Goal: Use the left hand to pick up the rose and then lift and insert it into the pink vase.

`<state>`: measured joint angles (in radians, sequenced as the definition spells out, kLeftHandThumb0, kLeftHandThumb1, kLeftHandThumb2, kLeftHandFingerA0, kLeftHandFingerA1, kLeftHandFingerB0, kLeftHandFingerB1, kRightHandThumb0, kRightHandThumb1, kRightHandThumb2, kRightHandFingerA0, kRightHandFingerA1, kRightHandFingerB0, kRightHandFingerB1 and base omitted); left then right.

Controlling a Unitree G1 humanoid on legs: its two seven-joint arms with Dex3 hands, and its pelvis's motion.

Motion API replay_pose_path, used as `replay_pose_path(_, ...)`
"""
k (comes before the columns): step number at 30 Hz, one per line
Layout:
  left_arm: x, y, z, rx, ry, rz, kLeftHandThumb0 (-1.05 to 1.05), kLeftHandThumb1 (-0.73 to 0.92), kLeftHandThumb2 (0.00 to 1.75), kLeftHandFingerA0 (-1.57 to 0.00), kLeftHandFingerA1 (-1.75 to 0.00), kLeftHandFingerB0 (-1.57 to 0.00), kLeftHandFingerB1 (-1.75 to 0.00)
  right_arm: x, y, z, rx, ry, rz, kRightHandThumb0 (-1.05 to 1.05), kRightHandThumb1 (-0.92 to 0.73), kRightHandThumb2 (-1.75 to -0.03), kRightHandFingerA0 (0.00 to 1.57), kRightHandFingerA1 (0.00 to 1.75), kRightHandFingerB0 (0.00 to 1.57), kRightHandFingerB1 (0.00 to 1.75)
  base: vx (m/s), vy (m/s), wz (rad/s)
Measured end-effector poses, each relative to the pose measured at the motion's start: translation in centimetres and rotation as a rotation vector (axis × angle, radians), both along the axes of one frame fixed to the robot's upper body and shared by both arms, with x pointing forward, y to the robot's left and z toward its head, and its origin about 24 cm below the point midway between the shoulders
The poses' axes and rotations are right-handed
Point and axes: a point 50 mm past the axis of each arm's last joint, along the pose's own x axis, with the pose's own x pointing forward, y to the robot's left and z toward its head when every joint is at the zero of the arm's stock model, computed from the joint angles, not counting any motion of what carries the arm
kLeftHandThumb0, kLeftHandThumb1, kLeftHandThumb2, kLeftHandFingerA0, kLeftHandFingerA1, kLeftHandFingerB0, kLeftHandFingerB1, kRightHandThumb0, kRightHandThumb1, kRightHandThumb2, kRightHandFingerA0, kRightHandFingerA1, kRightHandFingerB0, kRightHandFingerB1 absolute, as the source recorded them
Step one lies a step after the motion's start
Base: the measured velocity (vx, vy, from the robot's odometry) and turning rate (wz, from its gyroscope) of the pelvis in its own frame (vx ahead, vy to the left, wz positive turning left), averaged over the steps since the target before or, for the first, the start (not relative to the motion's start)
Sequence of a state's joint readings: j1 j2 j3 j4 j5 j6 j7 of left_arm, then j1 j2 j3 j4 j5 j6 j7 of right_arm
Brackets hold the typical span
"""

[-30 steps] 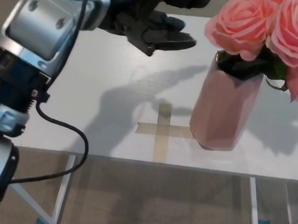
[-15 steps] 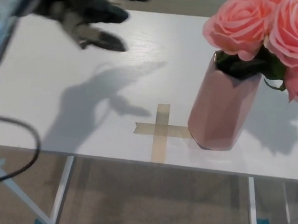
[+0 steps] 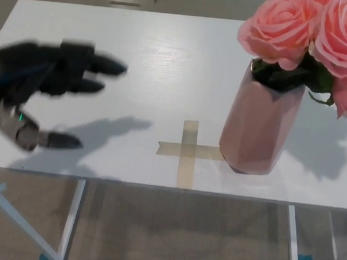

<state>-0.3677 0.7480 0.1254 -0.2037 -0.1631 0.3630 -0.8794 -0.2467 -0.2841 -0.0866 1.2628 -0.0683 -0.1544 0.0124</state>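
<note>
Now the left hand hangs low over the counter's left edge, motion-blurred, empty, its two fingers pointing right and the thumb spread well apart below them. Half a second ago it was higher and nearer the far side; it has dropped toward the near-left corner. Well to its right, past the tape cross, the pink vase stands upright with the roses already in its mouth.
</note>
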Motion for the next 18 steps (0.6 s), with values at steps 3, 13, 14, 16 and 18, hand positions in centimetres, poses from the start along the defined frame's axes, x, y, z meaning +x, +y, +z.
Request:
replay_pose_path(3, -1.8, 1.0, -2.5, -0.057, 0.049, 0.031, -0.64, 0.54, 0.92, -0.5, -0.55, -0.42, -0.49, -0.1, 0.0, -0.1, -0.001, 0.004, -0.003, -0.35, -0.63, -0.58, 0.71, 0.5, 0.6, 0.44, 0.0, 0.0, 0.0)
replay_pose_path(13, -8.7, 3.7, -12.4, -0.189, 0.364, 0.174, -0.7, 0.57, 0.6, -0.54, -0.4, -0.45, -0.36, -1.9, -0.3, -0.8, -0.005, 0.049, -0.023, -0.36, -0.63, -0.58, 0.7, 0.49, 0.59, 0.44, 0.0, 0.0, 0.0)
replay_pose_path(14, -9.5, 4.0, -14.0, -0.186, 0.416, 0.207, -0.71, 0.57, 0.61, -0.47, -0.38, -0.41, -0.35, -2.3, -0.5, -1.0, -0.005, 0.061, -0.029, -0.36, -0.63, -0.58, 0.7, 0.49, 0.59, 0.44, 0.0, 0.0, 0.0)
replay_pose_path(16, -10.5, 4.4, -16.4, -0.165, 0.49, 0.263, -0.68, 0.47, 0.86, -0.35, -0.48, -0.29, -0.44, -2.9, -0.5, -1.2, -0.004, 0.076, -0.037, -0.37, -0.63, -0.59, 0.7, 0.5, 0.58, 0.44, 0.0, 0.0, 0.0)
replay_pose_path(18, -11.1, 4.8, -18.2, -0.145, 0.549, 0.311, -0.68, 0.47, 0.86, -0.35, -0.48, -0.29, -0.44, -3.3, -0.6, -1.4, -0.004, 0.087, -0.043, -0.37, -0.63, -0.59, 0.7, 0.5, 0.58, 0.44, 0.0, 0.0, 0.0)
